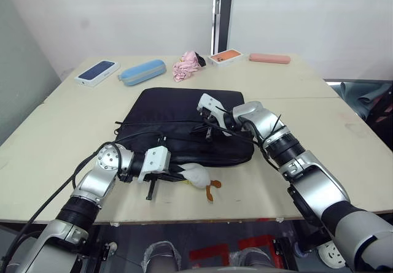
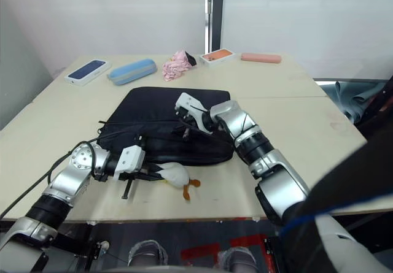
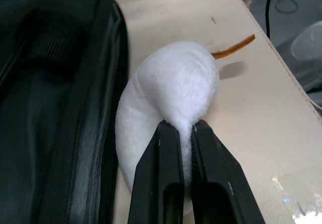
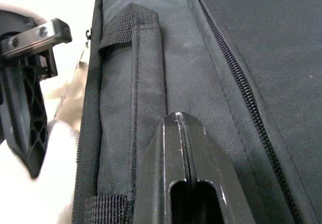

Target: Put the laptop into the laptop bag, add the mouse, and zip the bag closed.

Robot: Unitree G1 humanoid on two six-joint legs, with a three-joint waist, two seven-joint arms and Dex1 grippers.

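We see left gripper [image 3: 183,128] pinching white plush [image 3: 171,83] beside bag [image 1: 184,116]; right gripper [image 4: 181,118] jaws shut, seemingly empty, over bag.

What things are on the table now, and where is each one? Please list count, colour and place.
laptop bag: one, black, flat at the table's middle.
plush toy: one, white with orange feet, against the bag's near edge.
phone box: one, white with a blue picture, far left.
pouch: one, blue, beside that box.
cloth: one, pink, crumpled, far middle.
second phone box: one, orange top, beside the cloth.
flat case: one, pink, far right.
left gripper: jaws pinching the plush toy.
right gripper: jaws shut, over the bag by its strap handle.
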